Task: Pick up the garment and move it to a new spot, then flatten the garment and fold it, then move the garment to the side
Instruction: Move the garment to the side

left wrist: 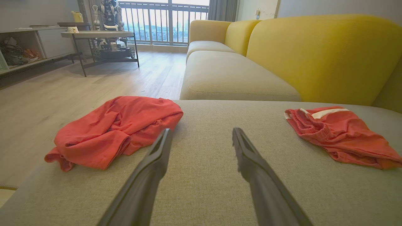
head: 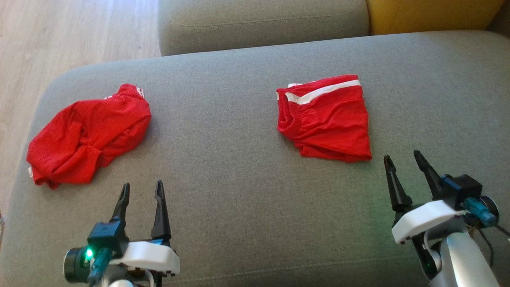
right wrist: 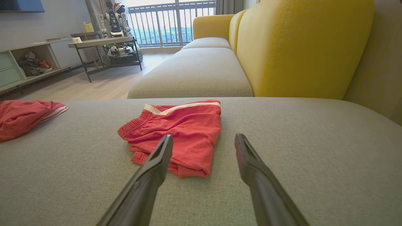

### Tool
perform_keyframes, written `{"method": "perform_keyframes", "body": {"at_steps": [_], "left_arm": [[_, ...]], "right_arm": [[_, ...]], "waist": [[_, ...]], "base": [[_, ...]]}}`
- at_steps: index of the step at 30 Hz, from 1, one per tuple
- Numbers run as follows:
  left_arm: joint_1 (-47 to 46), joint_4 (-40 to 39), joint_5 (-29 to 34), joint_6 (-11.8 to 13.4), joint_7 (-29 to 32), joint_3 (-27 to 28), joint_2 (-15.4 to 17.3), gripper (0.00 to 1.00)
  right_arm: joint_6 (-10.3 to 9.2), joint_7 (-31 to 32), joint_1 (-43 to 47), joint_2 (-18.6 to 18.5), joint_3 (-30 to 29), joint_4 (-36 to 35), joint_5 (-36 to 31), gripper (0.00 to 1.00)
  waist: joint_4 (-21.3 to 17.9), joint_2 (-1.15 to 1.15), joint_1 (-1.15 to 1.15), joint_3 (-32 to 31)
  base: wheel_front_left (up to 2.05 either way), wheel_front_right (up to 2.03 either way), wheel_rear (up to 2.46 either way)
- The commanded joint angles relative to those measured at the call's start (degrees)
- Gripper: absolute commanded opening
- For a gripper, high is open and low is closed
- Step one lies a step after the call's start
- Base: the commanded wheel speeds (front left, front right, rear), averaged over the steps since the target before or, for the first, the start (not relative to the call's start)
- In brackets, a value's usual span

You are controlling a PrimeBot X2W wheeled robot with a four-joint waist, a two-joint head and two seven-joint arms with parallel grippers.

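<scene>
Two red garments lie on the grey sofa seat [head: 239, 167]. A folded pair of red shorts with a white stripe [head: 324, 117] [left wrist: 342, 135] [right wrist: 179, 131] rests right of centre. A crumpled red garment [head: 87, 135] [left wrist: 116, 128] [right wrist: 22, 116] lies at the left end. My left gripper [head: 142, 188] [left wrist: 201, 133] is open and empty, just in front of and to the right of the crumpled one. Close to the near right corner of the folded shorts, my right gripper [head: 401, 156] [right wrist: 204, 139] stands open with nothing in it.
The seat's left edge drops to a wooden floor [head: 59, 36]. A second grey cushion [head: 263, 24] and a yellow backrest [head: 430, 14] lie beyond. Across the room are a metal-legged table [left wrist: 100, 34] with another robot behind it and low shelving [left wrist: 28, 47].
</scene>
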Motion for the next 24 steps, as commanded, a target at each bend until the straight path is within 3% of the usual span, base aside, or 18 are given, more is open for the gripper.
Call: {"method": "perform_keyframes", "body": {"at_steps": [1, 14, 24], "left_arm": [[-1.53, -2.26, 0.47, 0.04, -0.34, 1.89, 0.14, 1.00], [-1.84, -2.17, 0.99, -0.50, -0.34, 0.97, 0.14, 1.00], [-5.73, -1.24, 1.32, -1.29, -0.34, -1.90, 0.14, 1.00]], "right_arm": [[-0.02, -0.30, -1.87, 0.27, 1.10, -2.14, -0.30, 1.00], [-0.02, -0.30, -3.09, 0.36, 1.09, -2.08, 0.75, 1.00], [-0.02, 2.41, -14.54, -1.03, -0.78, 7.36, 3.43, 1.00]], "waist": [[0.06, 0.00, 0.01, 0.02], [2.10, 0.00, 0.01, 1.74], [5.96, 0.00, 0.01, 8.77]], "base": [[0.00, 0.00, 0.00], [0.00, 0.00, 0.00], [0.00, 0.00, 0.00]]}}
